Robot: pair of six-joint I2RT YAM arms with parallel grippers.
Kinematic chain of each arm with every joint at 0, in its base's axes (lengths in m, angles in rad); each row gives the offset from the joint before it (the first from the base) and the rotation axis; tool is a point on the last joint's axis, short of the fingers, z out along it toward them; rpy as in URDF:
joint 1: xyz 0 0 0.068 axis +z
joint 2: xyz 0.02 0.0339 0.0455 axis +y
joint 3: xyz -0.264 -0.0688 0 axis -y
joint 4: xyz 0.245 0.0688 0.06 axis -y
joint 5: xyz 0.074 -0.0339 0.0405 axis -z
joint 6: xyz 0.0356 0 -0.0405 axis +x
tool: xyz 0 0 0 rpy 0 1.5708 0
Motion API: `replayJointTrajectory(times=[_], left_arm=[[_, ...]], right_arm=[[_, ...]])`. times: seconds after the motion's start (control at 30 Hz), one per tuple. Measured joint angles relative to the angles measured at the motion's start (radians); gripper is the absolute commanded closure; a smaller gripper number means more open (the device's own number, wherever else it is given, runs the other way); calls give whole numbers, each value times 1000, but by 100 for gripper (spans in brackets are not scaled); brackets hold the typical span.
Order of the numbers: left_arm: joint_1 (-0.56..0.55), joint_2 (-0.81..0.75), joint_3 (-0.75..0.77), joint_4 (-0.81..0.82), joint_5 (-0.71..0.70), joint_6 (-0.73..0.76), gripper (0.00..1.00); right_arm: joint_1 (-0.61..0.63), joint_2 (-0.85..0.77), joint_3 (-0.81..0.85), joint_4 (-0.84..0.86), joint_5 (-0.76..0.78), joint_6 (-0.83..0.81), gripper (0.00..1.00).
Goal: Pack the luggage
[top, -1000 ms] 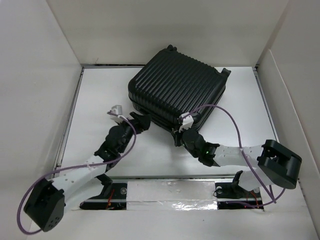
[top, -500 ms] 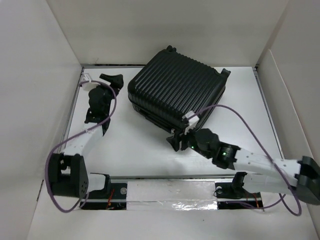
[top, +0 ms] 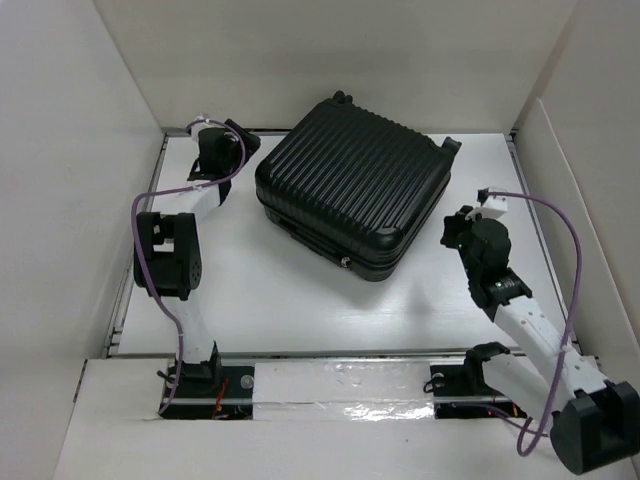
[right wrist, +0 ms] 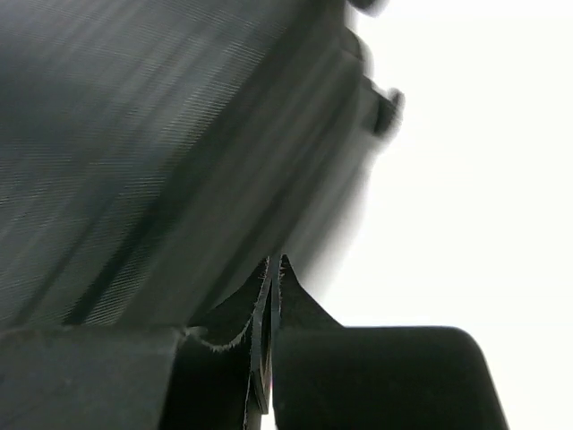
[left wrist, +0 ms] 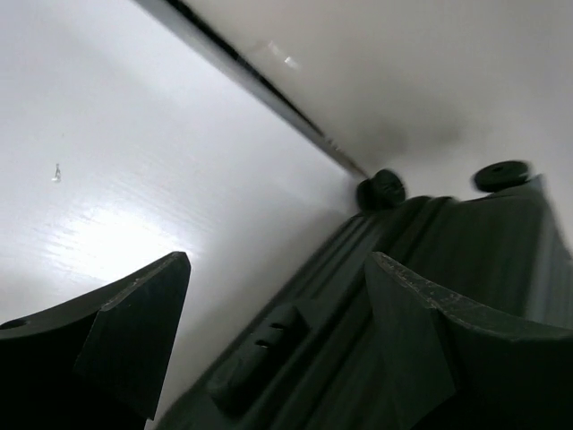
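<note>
Now the luggage [top: 352, 195]: black ribbed hard shell, closed, lying flat on one broad side, turned at an angle.
Luggage place: middle of the table [top: 290, 290] toward its far edge, between the two hands.
Wheels: small black casters; one [top: 343, 97] sticks out at the far corner, another [top: 452, 145] at the right corner.
Left hand [top: 245, 140]: released, fingers spread wide with nothing between them, near the far left corner of the table, just beside the left end of the luggage and apart from it.
Left wrist view: both dark fingers [left wrist: 134, 331] frame the ribbed side of the luggage [left wrist: 466, 260], a small raised piece [left wrist: 255, 358] on that side, two casters [left wrist: 380, 190] at its far end and the white table [left wrist: 134, 179].
Right hand [top: 450, 225]: clenched on nothing, fingertips pressed together, just beside the right edge of the luggage; whether it touches the shell cannot be told.
Right wrist view: the closed fingertips [right wrist: 273, 269] point at the dark ribbed shell [right wrist: 134, 134], which is blurred.
Cables: a purple cable [top: 560, 240] loops along each arm.
Surround: white walls [top: 330, 50] on three sides.
</note>
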Motion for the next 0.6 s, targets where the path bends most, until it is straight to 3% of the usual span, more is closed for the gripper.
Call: replayJointTrajectory(times=[0.13, 0.37, 0.6], left_arm=[[-5, 103, 95, -79, 34, 42, 23], [-35, 156, 122, -104, 81, 73, 24], [-18, -50, -254, 139, 20, -18, 25]], right_arm=[[-117, 144, -29, 45, -75, 12, 100], [-130, 422, 42, 134, -209, 22, 100], [-126, 618, 148, 149, -236, -20, 100]])
